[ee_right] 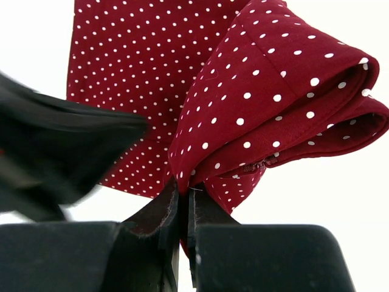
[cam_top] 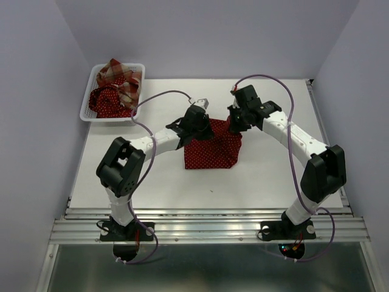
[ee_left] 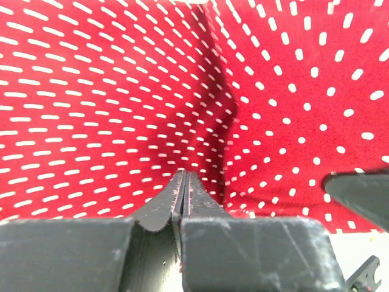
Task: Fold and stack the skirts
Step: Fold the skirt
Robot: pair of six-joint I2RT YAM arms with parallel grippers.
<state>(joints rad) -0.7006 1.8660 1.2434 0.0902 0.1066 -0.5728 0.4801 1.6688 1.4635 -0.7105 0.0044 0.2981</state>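
Cloth is held by both claws. The dotted skirt (cam_top: 209, 152) lies in the middle of the table (cam_top: 273, 176), with its far edge lifted a little. The left gripper (ee_left: 184, 177) is closed to a thin slit. The wrinkles of the cloth run into its tips, so a pinch of fabric seems to be caught there. The right gripper (ee_right: 182, 190) is closed as well, on a doubled corner of the same skirt. The plaid skirt (cam_top: 118, 73) and the second dotted skirt (cam_top: 106, 104) are seen in the white basket (cam_top: 88, 100) at the far left, not yet folded.

The step in hand is judged to be a fold, far edge to near edge. For a good fold, both corners should be raised to equal height and carried toward the arm bases at the same speed, so that the edge is kept straight and no twist is made. The edges should be laid one on the other before the grip is released, otherwise the soft fabric may slide back.
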